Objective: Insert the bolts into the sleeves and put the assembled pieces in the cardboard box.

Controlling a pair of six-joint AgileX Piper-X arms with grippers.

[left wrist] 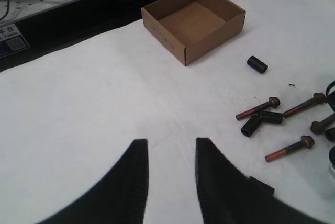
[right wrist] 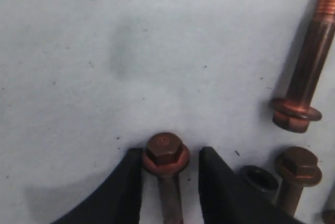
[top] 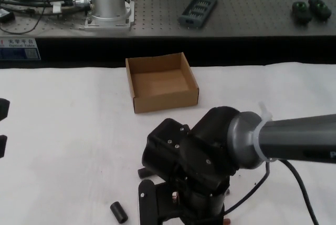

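- As my right gripper (right wrist: 170,152) straddles a bolt (right wrist: 166,156), fingers apart, the shank runs back between them toward my wrist
- My left gripper (left wrist: 171,141), fingers spread, hangs well off

Black screw-studded wrist housing (top: 184,154); grey forearm tube (top: 299,135); white zip tie (top: 261,130); black cable (top: 295,174); black right hand (right wrist: 169,156).

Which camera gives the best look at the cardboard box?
The left wrist view: the cardboard box shows whole, empty inside, two outer walls visible. The high view also shows it whole, beyond the right arm. The right wrist view faces bolts instead.
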